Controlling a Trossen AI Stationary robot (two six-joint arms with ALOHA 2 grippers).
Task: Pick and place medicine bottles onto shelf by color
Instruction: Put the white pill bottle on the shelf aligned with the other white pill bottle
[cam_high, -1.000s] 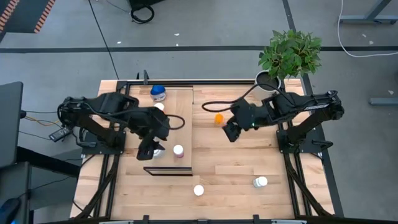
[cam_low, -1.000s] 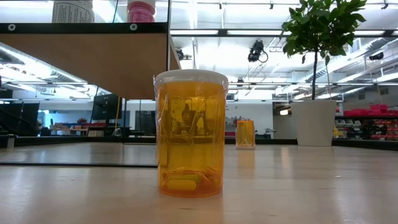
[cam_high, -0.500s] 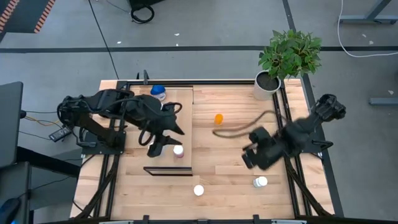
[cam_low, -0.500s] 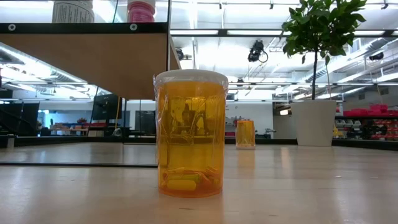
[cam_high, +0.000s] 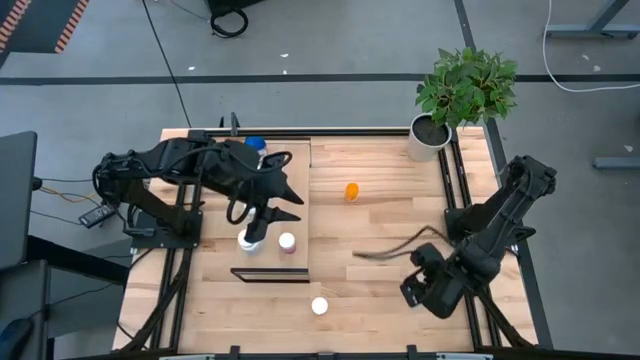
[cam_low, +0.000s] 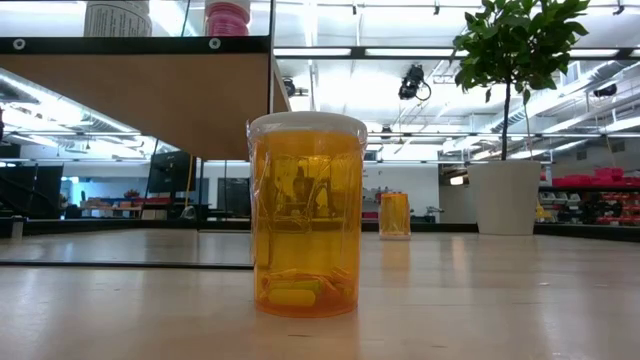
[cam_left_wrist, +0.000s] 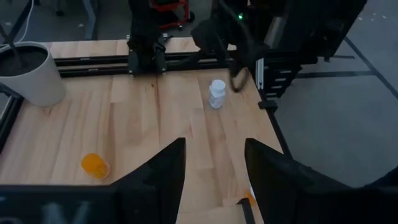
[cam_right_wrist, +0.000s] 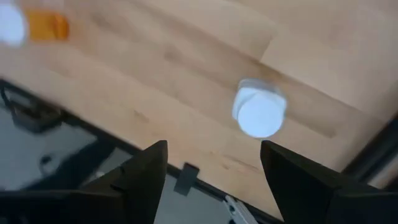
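Right gripper (cam_high: 428, 289): swung from the orange bottle (cam_high: 351, 190) to your near edge, fingers wide, empty, above a white bottle (cam_right_wrist: 259, 109)
Left gripper (cam_left_wrist: 211, 174): part open, empty, lifted over the shelf (cam_high: 300, 215)
Meaning: white bottle picked next, probably

A smooth grey concrete floor (cam_high: 330, 50) crossed by dark seams fills the upper frame of the high view. A leafy green plant in a white pot (cam_high: 466, 88) stands upper right. Long ceiling light strips (cam_low: 390, 52) brighten the room behind in the low view.
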